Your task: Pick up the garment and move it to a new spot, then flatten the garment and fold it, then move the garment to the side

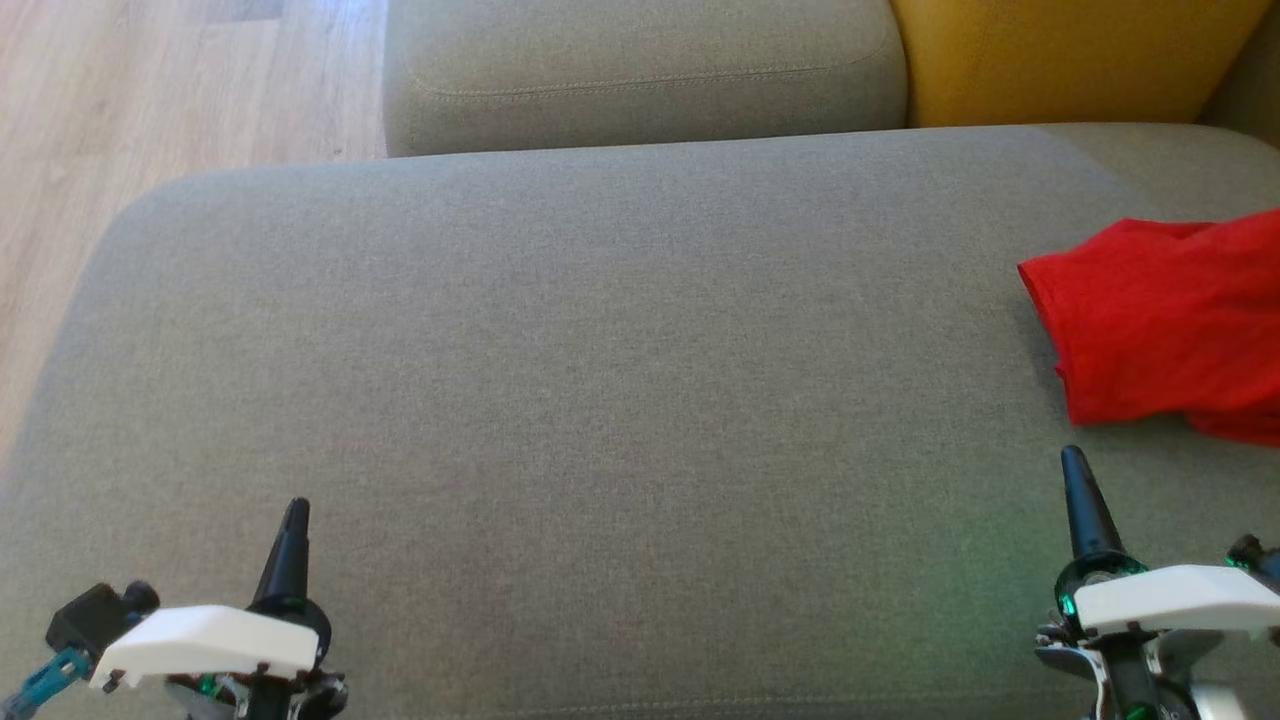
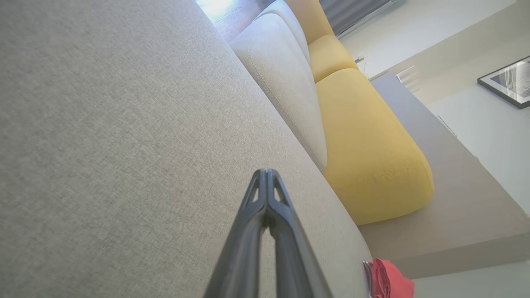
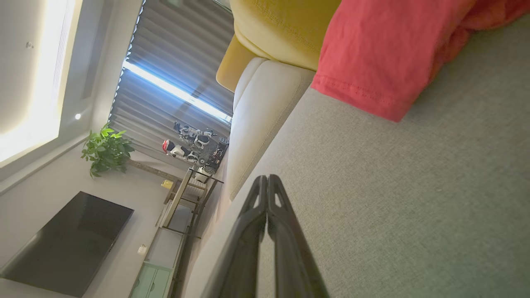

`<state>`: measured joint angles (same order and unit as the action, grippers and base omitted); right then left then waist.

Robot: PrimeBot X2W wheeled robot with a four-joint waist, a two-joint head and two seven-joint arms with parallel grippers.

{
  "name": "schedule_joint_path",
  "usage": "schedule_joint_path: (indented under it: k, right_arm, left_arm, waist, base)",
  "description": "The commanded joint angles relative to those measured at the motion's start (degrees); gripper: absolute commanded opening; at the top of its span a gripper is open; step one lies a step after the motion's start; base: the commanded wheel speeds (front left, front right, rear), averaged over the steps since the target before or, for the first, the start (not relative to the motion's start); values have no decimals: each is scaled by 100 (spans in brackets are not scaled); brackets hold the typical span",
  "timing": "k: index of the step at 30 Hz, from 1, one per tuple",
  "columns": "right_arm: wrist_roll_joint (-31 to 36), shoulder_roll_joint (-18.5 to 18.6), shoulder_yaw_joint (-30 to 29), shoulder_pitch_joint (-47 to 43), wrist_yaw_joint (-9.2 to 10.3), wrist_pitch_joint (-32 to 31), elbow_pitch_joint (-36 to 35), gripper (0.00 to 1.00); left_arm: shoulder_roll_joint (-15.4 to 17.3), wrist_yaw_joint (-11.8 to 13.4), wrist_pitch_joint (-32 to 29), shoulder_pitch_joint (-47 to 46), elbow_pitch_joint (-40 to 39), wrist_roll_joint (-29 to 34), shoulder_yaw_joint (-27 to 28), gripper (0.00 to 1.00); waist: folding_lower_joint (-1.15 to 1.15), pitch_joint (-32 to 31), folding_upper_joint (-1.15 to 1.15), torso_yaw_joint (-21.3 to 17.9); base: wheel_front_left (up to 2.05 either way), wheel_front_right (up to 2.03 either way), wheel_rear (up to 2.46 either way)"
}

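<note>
My left claw [image 1: 297, 508] is pinched shut and empty over the seat's [image 1: 600, 350] front-left corner, well apart from the work. My right claw [image 1: 1073, 458], also shut and empty, hovers near the front-right edge. The garment [image 1: 1165, 320] lies bunched at the seat's right edge, just ahead of that claw and slightly rightward; its long axis I cannot tell. I judge the right arm nearer.

On left gripper [image 1: 297, 508] and right gripper [image 1: 1073, 457]: fingers [image 1: 285, 565] were long, black, tapered; wrist covers [image 1: 210, 640] white, green lights [image 1: 1068, 603] beneath. Teal plug [image 1: 45, 683] beside left cover.
</note>
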<state>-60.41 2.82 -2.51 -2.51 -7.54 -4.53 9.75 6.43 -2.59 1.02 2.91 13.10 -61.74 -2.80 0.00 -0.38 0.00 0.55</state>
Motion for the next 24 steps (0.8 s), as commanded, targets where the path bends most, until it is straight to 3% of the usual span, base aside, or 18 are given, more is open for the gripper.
schedule_joint_path:
  k: [1, 24]
  right_arm:
    - [-231, 138, 34, 356, 3, 33, -148, 0]
    - [-1688, 141, -79, 588, 4, -1, 117, 0]
  left_arm:
    - [11, -59, -43, -346, -152, -192, 219, 0]
    - [-142, -261, -356, -608, -36, -1550, 529, 0]
  waist:
    - [0, 2, 0, -2]
    - [0, 27, 0, -27]
  base:
    - [0, 0, 0]
    - [0, 0, 0]
